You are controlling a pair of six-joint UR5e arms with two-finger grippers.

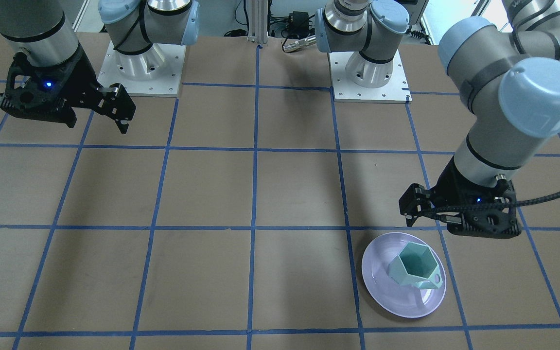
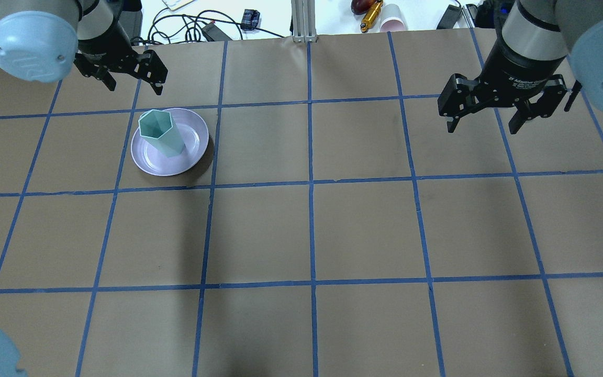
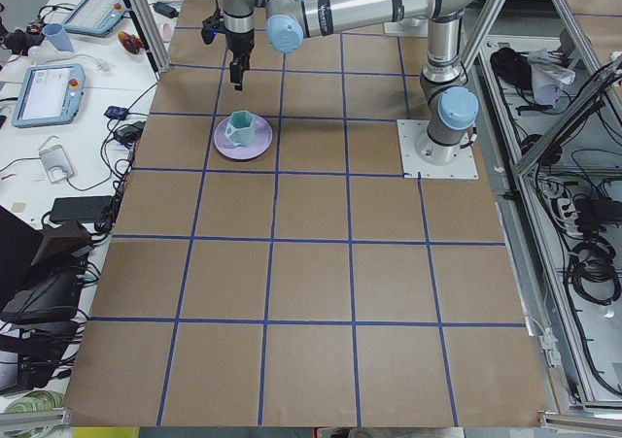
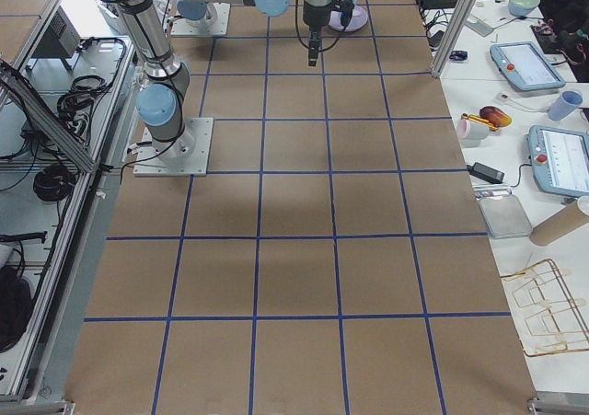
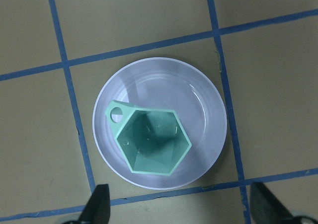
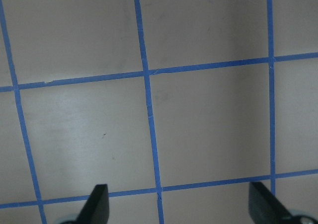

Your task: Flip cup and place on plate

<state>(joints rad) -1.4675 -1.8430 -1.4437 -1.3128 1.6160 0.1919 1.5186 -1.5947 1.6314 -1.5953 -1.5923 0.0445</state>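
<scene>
Table (image 2: 364,230), brown and squared with blue tape, cluttered desks beyond its far edge, bears one plate (image 2: 191,149) near that edge on the robot's left, one cup (image 2: 161,133) mouth-up on it, the left gripper (image 2: 135,86) above, the right gripper (image 2: 482,128) well apart across open squares, both with fingers spread, holding nothing.

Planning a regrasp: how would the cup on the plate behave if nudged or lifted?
The cup looks rigid and probably light: thin walls, hollow inside. Its base looks narrower than the rim, so a high push may tip it. Smooth facets and the glossy plate suggest it slides easily; its handle may offset the weight slightly.
</scene>
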